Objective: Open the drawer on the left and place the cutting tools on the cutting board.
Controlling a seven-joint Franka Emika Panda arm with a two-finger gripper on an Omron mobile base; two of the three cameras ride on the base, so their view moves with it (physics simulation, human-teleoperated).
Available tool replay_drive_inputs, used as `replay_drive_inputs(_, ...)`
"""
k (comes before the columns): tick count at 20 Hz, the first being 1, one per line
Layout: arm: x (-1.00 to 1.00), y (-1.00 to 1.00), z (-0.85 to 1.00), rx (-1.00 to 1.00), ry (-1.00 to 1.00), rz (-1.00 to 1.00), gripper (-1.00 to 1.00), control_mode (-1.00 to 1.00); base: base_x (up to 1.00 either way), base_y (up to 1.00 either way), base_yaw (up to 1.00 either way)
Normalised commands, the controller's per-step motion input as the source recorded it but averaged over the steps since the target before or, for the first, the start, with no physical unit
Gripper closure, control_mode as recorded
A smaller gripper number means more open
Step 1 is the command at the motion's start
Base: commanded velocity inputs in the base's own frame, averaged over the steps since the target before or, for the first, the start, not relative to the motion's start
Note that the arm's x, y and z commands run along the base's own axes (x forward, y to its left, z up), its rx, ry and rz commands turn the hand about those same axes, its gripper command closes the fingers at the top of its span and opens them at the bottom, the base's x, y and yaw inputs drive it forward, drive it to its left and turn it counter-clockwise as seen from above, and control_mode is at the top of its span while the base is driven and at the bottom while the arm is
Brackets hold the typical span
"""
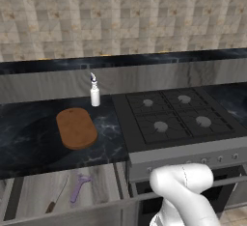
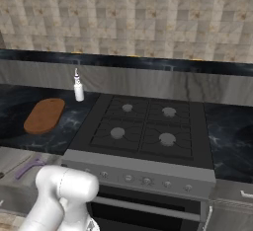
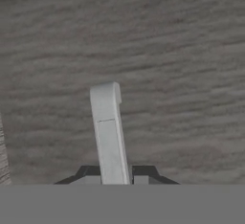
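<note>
A: Hand view, item one: silver bar handle (image 3: 109, 132) running up from between the gripper (image 3: 115, 177) tips, against a grey wood-grain front. Jaws drawn together, clamped on that bar.

B: Left base view, item two: wide shallow grey-fronted drawer (image 1: 34, 191), pulled out below the dark marble counter (image 1: 29, 148), pale wood-grain floor showing. Contents?

A: Lilac-purple Y-shaped tool (image 1: 80, 186), long axis running roughly front to back, forked end toward the counter. Brown-handled knife (image 1: 57, 198) just beside it on the left (blade hard to make out), slanting the same way.

B: Destination?

A: Flat brown wooden oval board (image 1: 76, 127) on the counter, above and behind the open drawer, left of the black four-burner hob (image 1: 176, 114); a white bottle (image 1: 95, 94) stands behind it.

B: Bearing from the hand?

A: Judged: the hand sits low at the drawer front, so both tools lie behind and above it, inside the drawer. It would have to let go, rise over the front edge, then turn to cross a tool's long axis.
</note>
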Motion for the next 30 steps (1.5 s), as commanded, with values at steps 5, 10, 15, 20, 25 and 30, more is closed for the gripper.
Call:
replay_drive_inputs(5, -0.80, 0.00, 0.00, 0.02, 0.00, 0.06, 1.00, -1.00, 0.00, 0.00, 0.00)
replay_drive_inputs(10, -0.53, 0.00, 0.00, 0.01, 0.00, 0.04, 1.00, -1.00, 0.00, 0.00, 0.00)
replay_drive_inputs(15, 0.00, 0.00, 0.00, 0.00, 0.00, 0.00, -1.00, -1.00, 0.00, 0.00, 0.00)
replay_drive_inputs(20, -0.01, 0.00, 0.00, 0.00, 0.00, 0.00, -1.00, -1.00, 0.00, 0.00, 0.00)
replay_drive_inputs(25, -0.57, 0.00, 0.01, 0.01, 0.00, 0.00, -1.00, -1.00, 0.00, 0.00, 0.00)
replay_drive_inputs(30, -0.91, 0.00, 0.36, 0.07, 0.00, 0.00, -1.00, -1.00, 0.00, 0.00, 0.00)
